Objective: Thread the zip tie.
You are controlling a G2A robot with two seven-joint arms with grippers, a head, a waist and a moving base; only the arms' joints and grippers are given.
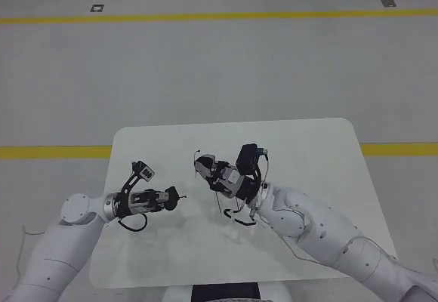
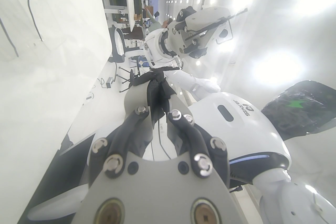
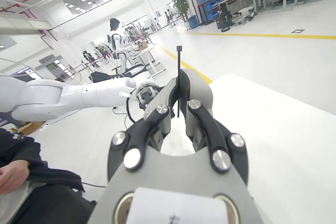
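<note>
Progress looks early, with holding done and threading itself not yet done. The right gripper (image 3: pixel 179 88) is pressed together on a slim black plastic zip tie (image 3: pixel 178 62), which stands between its two pads. The square locking head (image 3: pixel 179 47) pokes out just past the fingertips, and the rest of the strap runs back toward the wrist. From above, that gripper hangs over the middle of the white rounded-corner table (image 1: pixel 317 151), and the tie reads as a curved line, with no loop formed. The left gripper (image 2: pixel 158 78) sits beside it, near but apart. Its pads are also pressed together, and a thin black strip (image 2: pixel 168 68) crosses its tips. It appears to pinch that strip, though I cannot tell whether it is a free end of the same tie or a separate piece. Nothing is passing through the head as seen here, so the slot appears unfilled. My judgement is that what remains is the fine part of the job — bringing the pointed end and the head together, lining the tip up with the small opening, and feeding it through far enough to catch. Both pieces are thin and flexible, so alignment is likely where it could slip.
</note>
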